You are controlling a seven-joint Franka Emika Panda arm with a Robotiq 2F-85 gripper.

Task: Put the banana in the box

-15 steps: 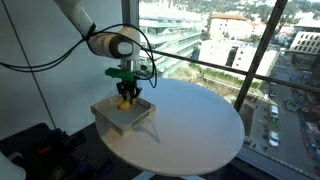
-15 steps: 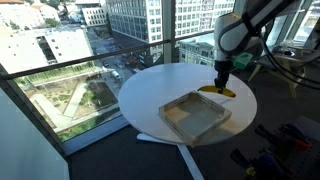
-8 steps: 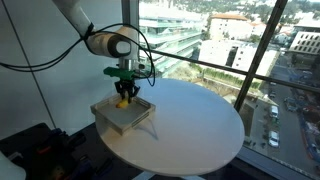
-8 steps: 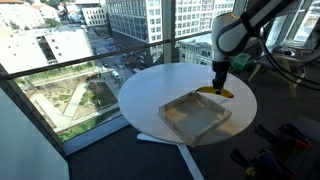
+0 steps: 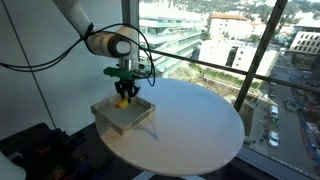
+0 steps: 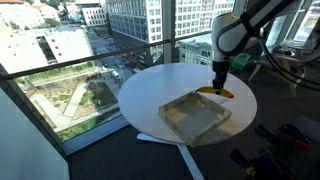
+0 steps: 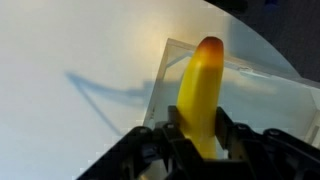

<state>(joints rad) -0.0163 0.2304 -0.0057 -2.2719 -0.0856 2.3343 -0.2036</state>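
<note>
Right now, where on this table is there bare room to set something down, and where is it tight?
The box has a bare-looking floor. The white table is free from the box across to its opposite rim. It is crowded only at one wall of the box, where the gripper holds the banana above it.

Round white table (image 5: 200,125), tall windows (image 6: 70,100), city buildings (image 6: 140,18) outside, dark floor (image 5: 60,160)

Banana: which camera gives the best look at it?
The wrist view: the banana fills the frame, clamped in the gripper. In both exterior views it is only a small yellow shape by the box.
</note>
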